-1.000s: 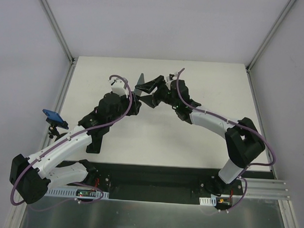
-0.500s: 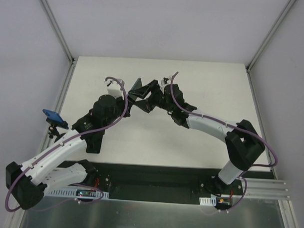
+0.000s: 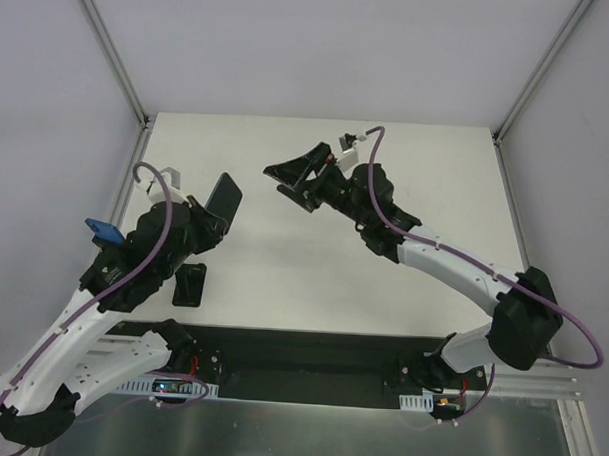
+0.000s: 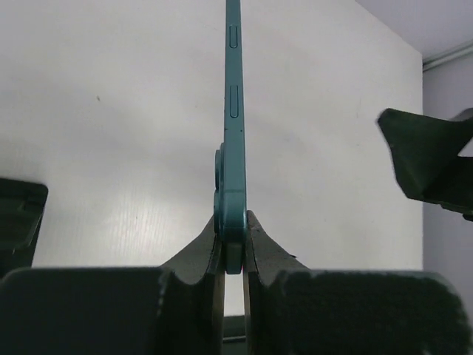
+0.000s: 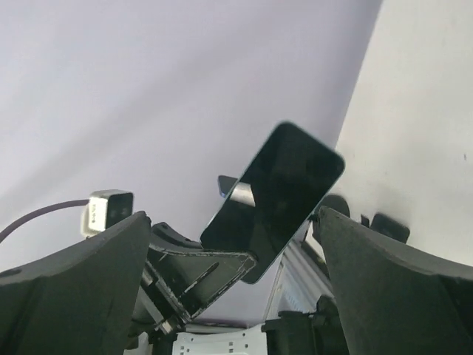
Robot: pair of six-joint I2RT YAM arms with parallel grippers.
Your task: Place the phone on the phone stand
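Note:
The phone [image 3: 226,193] is thin, with a glossy black screen and a teal frame. My left gripper [image 3: 215,213] is shut on its lower end and holds it upright above the left part of the table. In the left wrist view the phone [image 4: 233,133] stands edge-on between the shut fingers [image 4: 277,255]. My right gripper [image 3: 286,177] is open and empty, to the right of the phone and apart from it. In the right wrist view the phone [image 5: 284,188] shows beyond the wide-open right gripper [image 5: 233,222]. The phone stand [image 3: 108,249], black with a blue holder top, stands at the table's left edge.
A blocky matte black piece [image 3: 190,284] lies on the white table [image 3: 427,172] near the left arm's base. Grey walls with metal frame rails enclose the table on three sides. A black base strip [image 3: 310,353] runs along the near edge.
The two grippers met at the phone in mid-table. Now the left arm has drawn back to the left with the phone, and the right gripper has let go and stands open.

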